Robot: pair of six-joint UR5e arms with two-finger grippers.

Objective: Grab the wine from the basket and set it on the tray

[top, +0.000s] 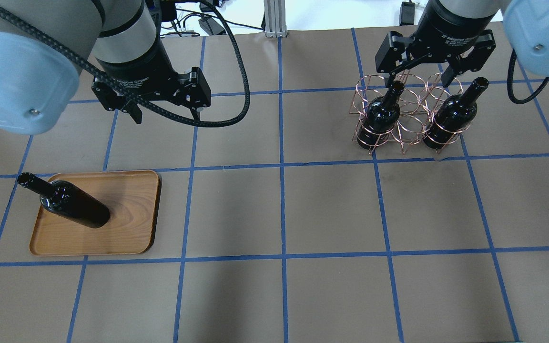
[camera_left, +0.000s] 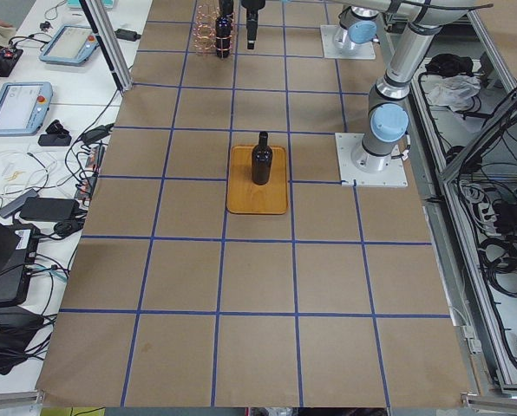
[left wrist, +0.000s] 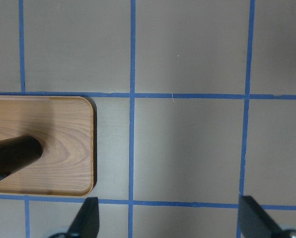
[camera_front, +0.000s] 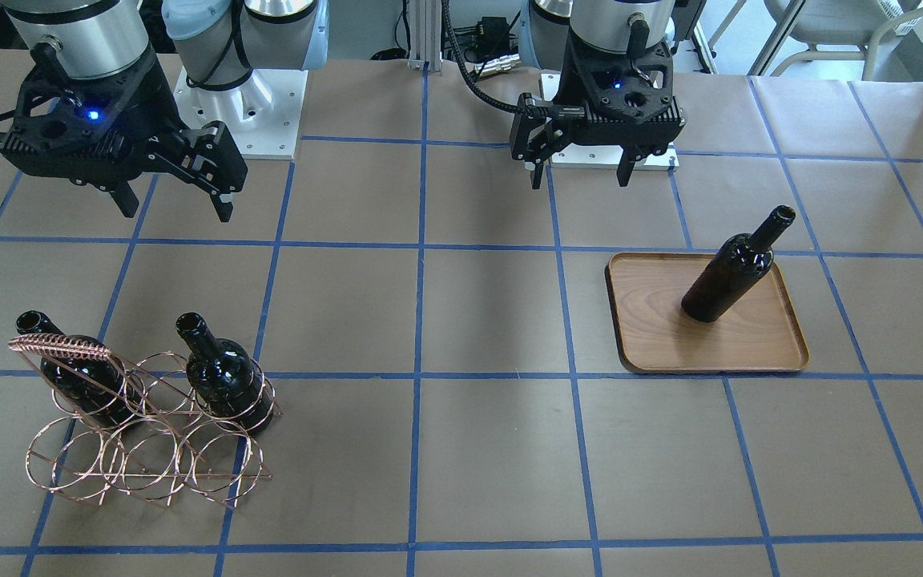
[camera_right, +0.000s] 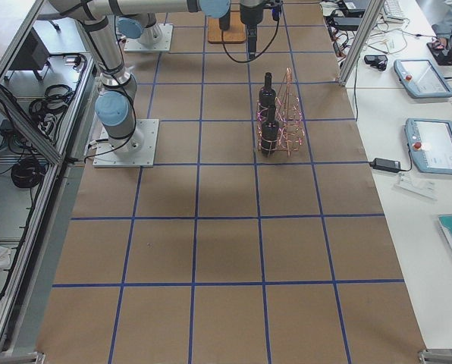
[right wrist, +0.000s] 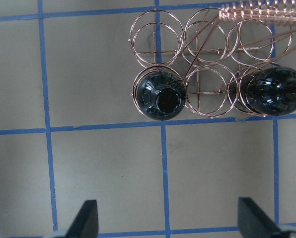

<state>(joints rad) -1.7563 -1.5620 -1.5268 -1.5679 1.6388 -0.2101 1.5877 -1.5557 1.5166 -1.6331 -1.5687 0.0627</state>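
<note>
One black wine bottle [camera_front: 730,272] stands upright on the wooden tray [camera_front: 654,320], and shows from overhead [top: 72,205] on the tray [top: 127,214]. Two more bottles [top: 381,116] [top: 451,119] stand in rings of the copper wire basket [top: 408,102]. My left gripper [top: 165,114] is open and empty, above the table behind the tray. My right gripper [top: 417,78] is open and empty, high above the table behind the basket, higher than the bottle necks. In the right wrist view the bottle mouth [right wrist: 163,96] lies ahead of the open fingers [right wrist: 88,218].
The table is covered in brown paper with a blue tape grid [top: 281,166]. The arm bases [camera_front: 245,112] stand at the robot side. The basket's handle bar [camera_front: 61,349] runs beside one bottle. Operators' desks with tablets [camera_right: 438,144] line one side of the table.
</note>
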